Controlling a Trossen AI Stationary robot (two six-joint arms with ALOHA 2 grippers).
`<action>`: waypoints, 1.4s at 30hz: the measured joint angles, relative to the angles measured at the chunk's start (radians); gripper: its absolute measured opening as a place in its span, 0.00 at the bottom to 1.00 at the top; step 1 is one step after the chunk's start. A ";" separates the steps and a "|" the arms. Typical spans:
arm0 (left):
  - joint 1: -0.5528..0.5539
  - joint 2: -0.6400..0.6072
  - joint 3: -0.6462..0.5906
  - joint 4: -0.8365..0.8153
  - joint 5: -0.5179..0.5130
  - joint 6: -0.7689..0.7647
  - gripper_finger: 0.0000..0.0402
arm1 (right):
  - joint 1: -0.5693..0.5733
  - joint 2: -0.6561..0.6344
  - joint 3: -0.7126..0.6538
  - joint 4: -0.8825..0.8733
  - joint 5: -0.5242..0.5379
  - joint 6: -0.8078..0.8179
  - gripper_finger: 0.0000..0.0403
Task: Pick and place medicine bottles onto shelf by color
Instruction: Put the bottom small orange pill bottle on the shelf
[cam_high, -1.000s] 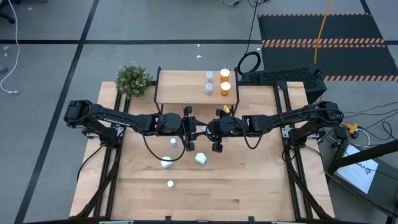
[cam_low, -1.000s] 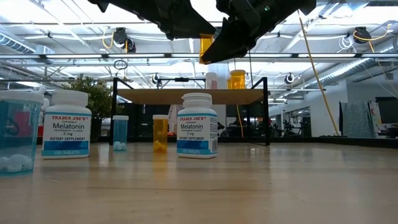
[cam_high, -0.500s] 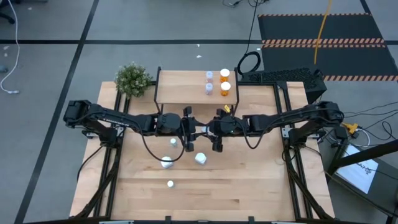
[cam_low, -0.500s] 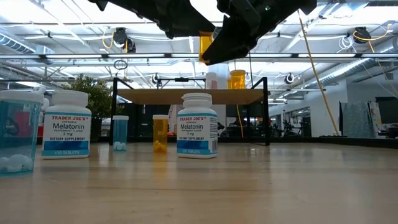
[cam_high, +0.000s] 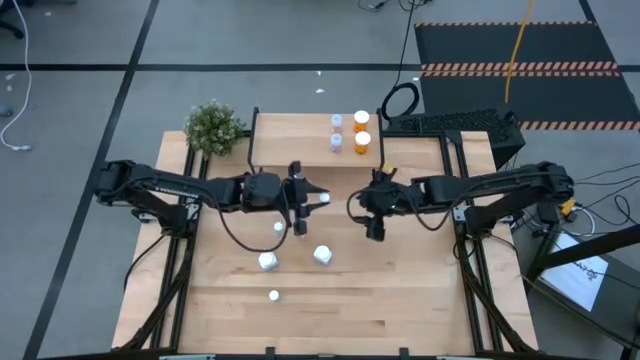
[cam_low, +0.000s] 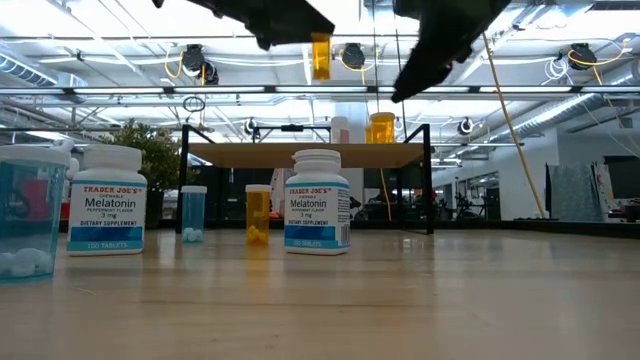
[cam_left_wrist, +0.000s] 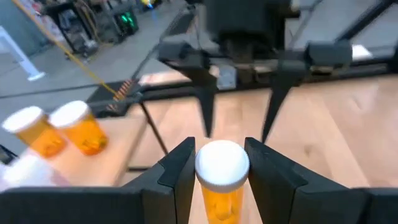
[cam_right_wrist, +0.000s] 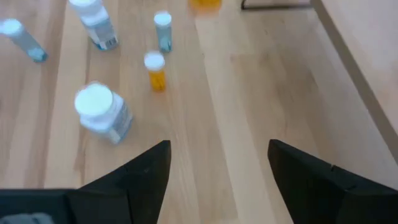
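An orange bottle (cam_left_wrist: 222, 180) (white-capped) is clamped in the left pincer (cam_left_wrist: 217, 171), raised above the tabletop (cam_high: 400, 290) near the shelf (cam_high: 290, 140). To its right, the right pincer (cam_right_wrist: 217, 171) hangs wide and empty.

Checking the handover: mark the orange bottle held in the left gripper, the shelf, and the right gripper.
orange bottle (cam_left_wrist: 221, 167): left wrist view, on its white cap.
shelf (cam_high: 290, 145): high view, on a bare part of the board.
right gripper (cam_right_wrist: 217, 177): right wrist view, midway between its open fingers.
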 joint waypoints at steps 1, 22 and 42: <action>0.009 -0.008 0.000 0.009 0.000 0.000 0.33 | 0.000 -0.016 0.000 -0.031 0.000 0.010 0.66; 0.355 -0.167 0.034 -0.125 0.193 0.022 0.33 | -0.003 -0.206 -0.113 -0.020 0.011 -0.062 0.66; 0.697 -0.054 0.188 -0.132 0.397 0.069 0.33 | -0.003 -0.207 -0.114 0.042 0.212 -0.214 0.66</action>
